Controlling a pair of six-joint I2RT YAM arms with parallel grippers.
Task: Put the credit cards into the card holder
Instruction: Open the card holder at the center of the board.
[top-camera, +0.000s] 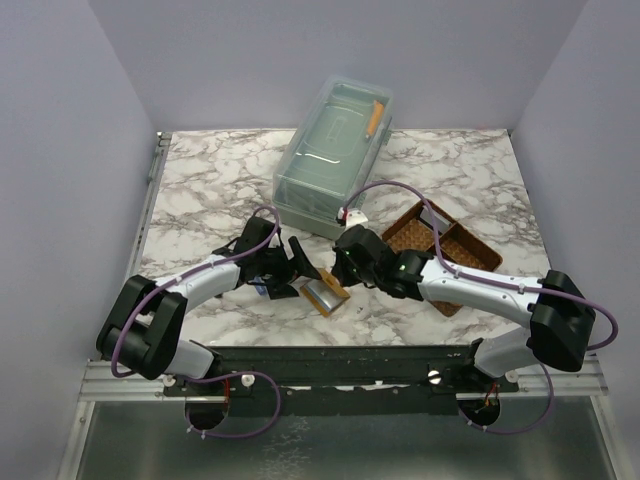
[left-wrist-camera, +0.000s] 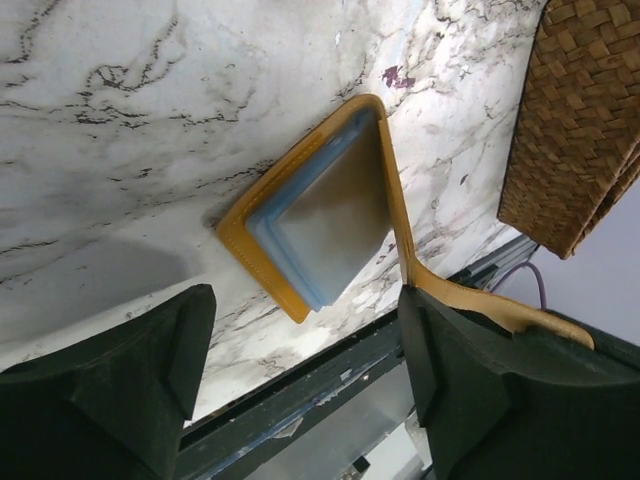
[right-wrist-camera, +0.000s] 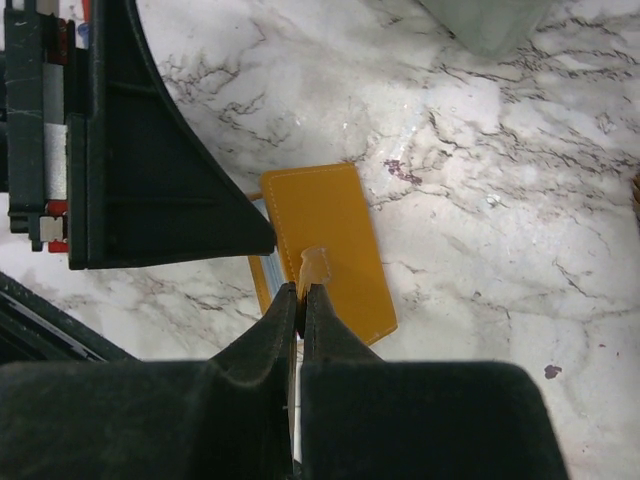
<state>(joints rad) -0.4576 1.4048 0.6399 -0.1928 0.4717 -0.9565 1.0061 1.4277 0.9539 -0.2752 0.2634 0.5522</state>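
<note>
Marble tabletop (top-camera: 200, 190), orange card holder (top-camera: 325, 295), lavender walls (top-camera: 60, 150)

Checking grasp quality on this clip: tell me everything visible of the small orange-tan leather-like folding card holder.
The card holder is a flat orange-tan wallet with pale stitching along its edges and a little tab. It lies open on the white marble-patterned table: one half flat, showing layered grey and light-blue panels inside, the other half lifted. The right gripper is shut on the tab, holding that flap up. The open left gripper hovers over it; contact there is unclear.
</note>
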